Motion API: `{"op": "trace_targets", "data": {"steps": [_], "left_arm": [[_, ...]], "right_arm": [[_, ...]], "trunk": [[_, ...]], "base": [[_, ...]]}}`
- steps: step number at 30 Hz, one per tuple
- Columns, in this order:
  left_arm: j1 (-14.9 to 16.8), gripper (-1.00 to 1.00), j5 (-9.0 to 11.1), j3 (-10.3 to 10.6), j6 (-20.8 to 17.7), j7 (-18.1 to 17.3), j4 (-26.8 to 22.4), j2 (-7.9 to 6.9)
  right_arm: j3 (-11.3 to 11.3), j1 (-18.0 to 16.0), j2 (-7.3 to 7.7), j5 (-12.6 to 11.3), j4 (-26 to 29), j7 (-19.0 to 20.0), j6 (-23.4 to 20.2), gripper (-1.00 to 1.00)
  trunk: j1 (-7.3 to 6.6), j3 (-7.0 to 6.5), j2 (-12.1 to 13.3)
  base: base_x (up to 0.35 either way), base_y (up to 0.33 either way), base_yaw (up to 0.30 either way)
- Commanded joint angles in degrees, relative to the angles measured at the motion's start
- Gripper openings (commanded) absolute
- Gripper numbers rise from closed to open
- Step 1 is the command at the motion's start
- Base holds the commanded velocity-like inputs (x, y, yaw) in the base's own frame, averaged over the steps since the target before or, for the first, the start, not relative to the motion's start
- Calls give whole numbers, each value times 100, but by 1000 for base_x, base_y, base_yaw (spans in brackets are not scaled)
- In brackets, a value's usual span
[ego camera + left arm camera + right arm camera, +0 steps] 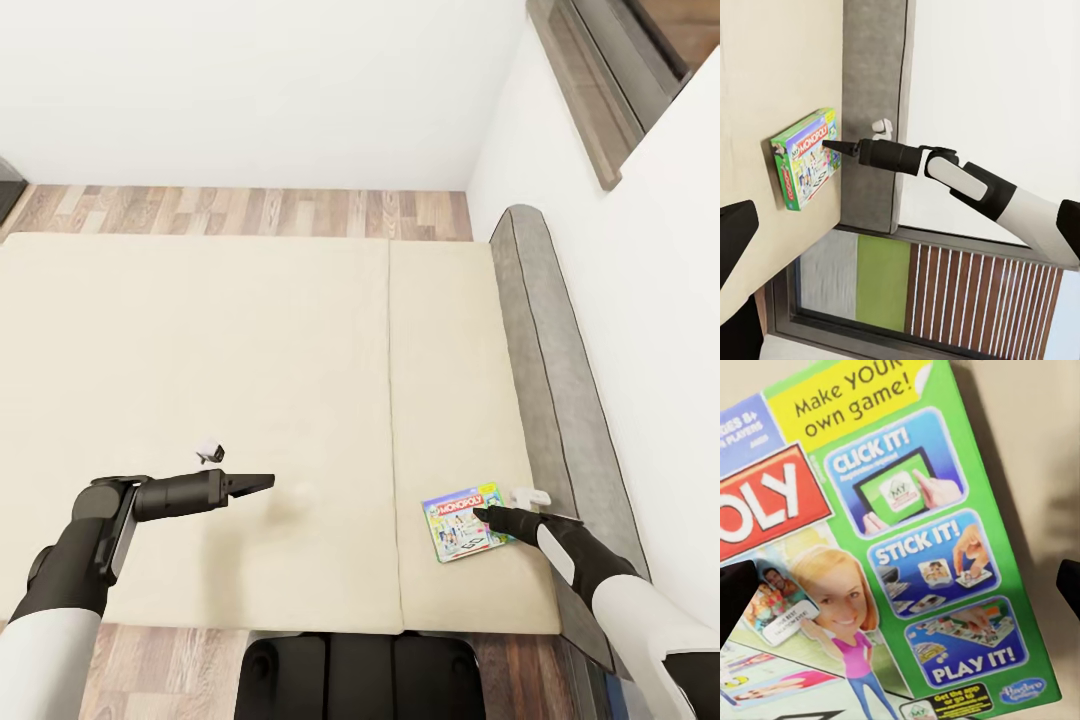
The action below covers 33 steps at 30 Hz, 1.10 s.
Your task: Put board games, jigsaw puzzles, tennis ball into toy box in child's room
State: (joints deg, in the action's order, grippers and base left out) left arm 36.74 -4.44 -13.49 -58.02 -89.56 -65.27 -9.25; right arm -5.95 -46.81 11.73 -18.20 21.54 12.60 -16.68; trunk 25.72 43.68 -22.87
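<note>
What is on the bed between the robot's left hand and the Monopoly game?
Nothing: in the head view only bare cream mattress and its seam lie between the left gripper and the Monopoly box.

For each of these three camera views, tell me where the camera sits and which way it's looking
Head view: on the head, looking down over the bed; both arms show.
Left wrist view: on the left arm, facing across the bed to the right gripper.
Right wrist view: above the board game; dark fingertips at the edges.
All share the board game.
</note>
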Motion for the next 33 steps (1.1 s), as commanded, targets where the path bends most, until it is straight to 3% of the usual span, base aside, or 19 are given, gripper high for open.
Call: {"op": "trace_targets", "data": {"steps": [1, 33], "left_arm": [[2, 100, -48, -5, -60, -44, -3, 3], [5, 100, -48, -4, -57, -44, -3, 3]], "right_arm": [[-65, 5, -203, -52, -221, 15, -29, 100], [-72, 5, -224, -52, -221, 15, -31, 100]], "trunk": [[6, 7, -5], [6, -21, -5]], "base": [[0, 22, 0], [0, 28, -14]]}}
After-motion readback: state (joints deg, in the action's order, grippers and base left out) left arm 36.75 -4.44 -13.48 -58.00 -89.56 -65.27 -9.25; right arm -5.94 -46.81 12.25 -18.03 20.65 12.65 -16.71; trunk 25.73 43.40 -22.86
